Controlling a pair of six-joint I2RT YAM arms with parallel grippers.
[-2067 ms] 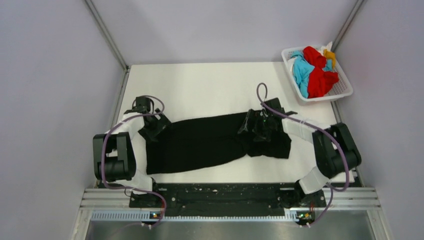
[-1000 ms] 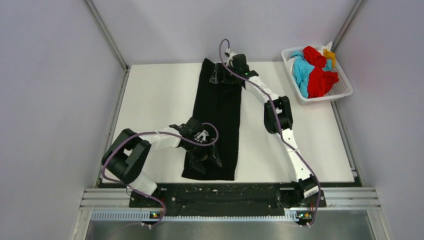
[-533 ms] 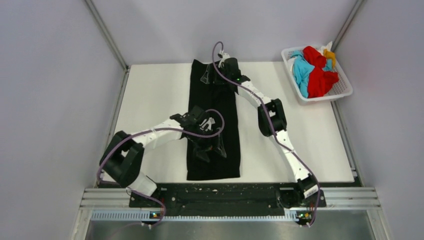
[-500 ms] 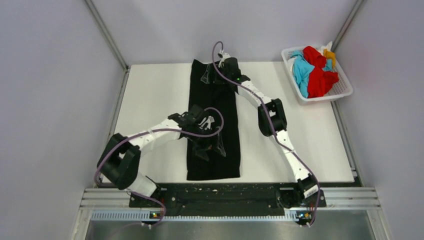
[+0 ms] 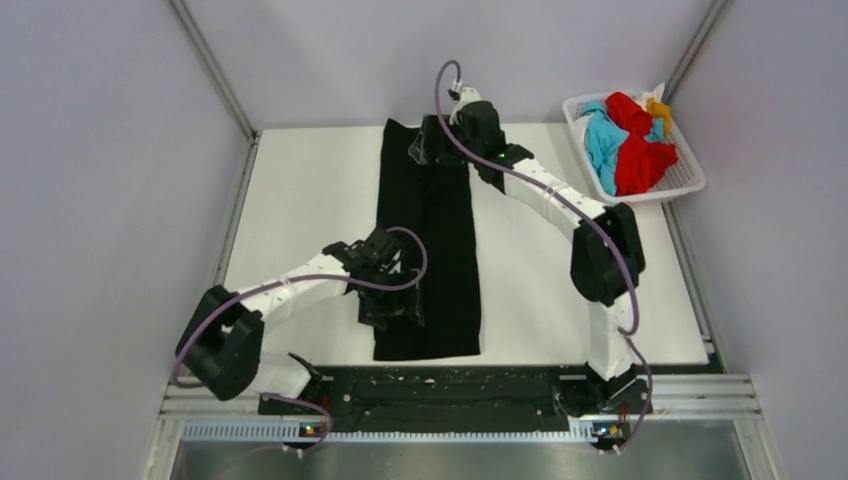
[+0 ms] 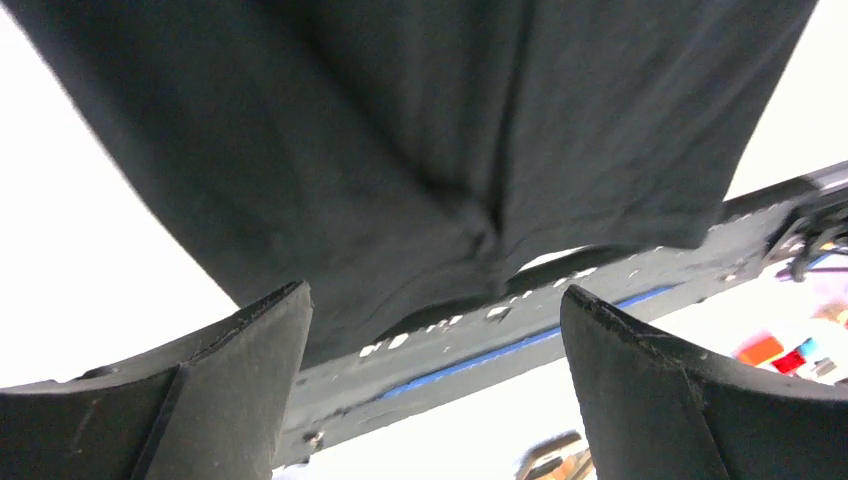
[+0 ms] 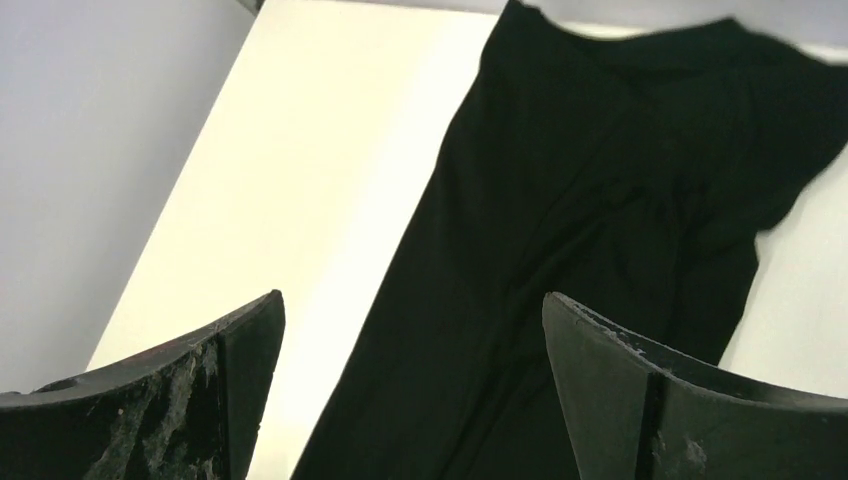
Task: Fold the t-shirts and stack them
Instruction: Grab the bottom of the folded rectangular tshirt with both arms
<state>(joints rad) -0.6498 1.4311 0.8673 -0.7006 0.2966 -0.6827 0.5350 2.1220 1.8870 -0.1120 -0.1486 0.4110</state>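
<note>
- Table (image 5: 300, 190): flat, matte white.
- Black t-shirt (image 5: 430, 250): soft, limp cloth folded into a long narrow strip, near to far, mid-table. Next, I judge, comes an end-over-end fold needing pinches at one end.
- Basket (image 5: 655, 196), far right: white lattice holding crumpled coloured t-shirts (image 5: 640, 160).
- Left gripper (image 5: 395, 305) near, right gripper (image 5: 430, 150) far: jaws spread, empty.
</note>
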